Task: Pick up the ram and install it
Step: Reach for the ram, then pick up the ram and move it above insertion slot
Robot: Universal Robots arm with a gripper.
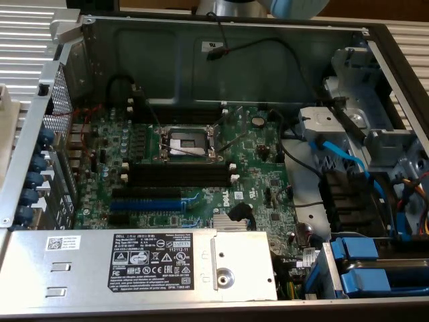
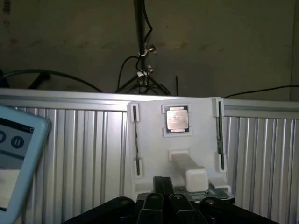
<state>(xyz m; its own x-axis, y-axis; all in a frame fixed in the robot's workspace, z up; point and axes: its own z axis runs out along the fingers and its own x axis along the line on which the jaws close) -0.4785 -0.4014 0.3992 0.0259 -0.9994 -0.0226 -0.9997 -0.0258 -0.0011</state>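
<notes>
My tool (image 2: pixel 161 189) is pressed together, holding nothing. I think the ram (image 2: pixel 219 135) stands on edge in the white holder (image 2: pixel 154 140). Closed like this, I might knock it, not grab it.

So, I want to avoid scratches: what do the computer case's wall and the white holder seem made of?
Case wall: likely bare sheet metal, dull grey with a soft sheen and folded edges. White holder: probably matte plastic, uniformly white with neat recesses; possibly printed, hard to tell.
</notes>
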